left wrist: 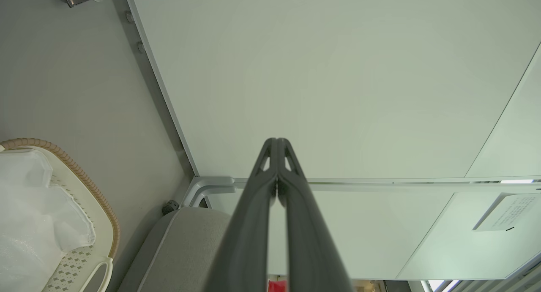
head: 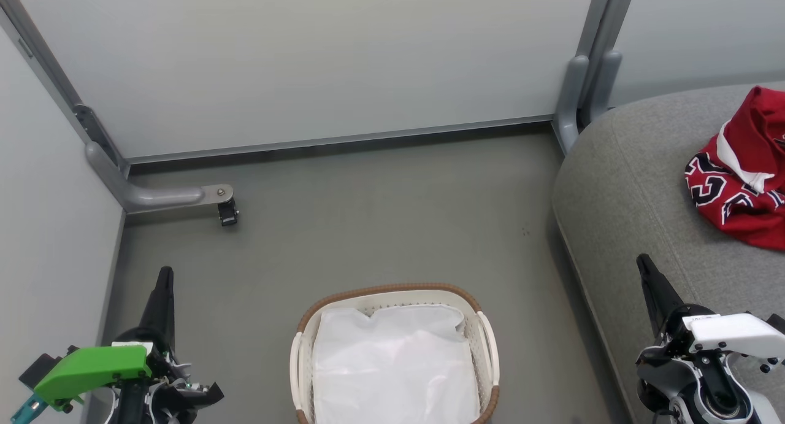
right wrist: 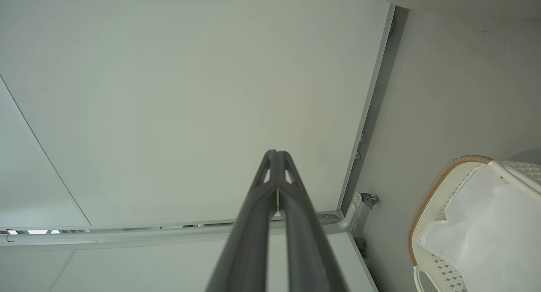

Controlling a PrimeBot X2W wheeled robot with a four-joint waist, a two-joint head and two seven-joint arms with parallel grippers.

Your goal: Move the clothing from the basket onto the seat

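**Clothing on the seat**

Nearest you, the left gripper point(head: 164, 275) and right gripper point(head: 642, 263) were pressed together, empty; the wrist views showed you their tips touching. The basket point(head: 392, 289) held a white liner point(head: 392, 362). Beyond, the head view showed the clothing point(head: 739, 178) bunched on the seat point(head: 619, 185), in from its rounded edge: likely soft and light, best pinched at a raised fold.

Place: a partitioned test cell, dressed as a home corner.
Walls: plain pale panels point(head: 306, 62) set in grey metal frames point(head: 606, 19), meeting at corners.
Feet: a frame leg point(head: 159, 197) ends in a castor point(head: 228, 214).
Floor: bare grey floor point(head: 380, 227).
Home props: a grey seat point(head: 619, 185) with red clothing point(head: 742, 185) on it; a basket point(head: 386, 289) with a white liner point(head: 392, 362).
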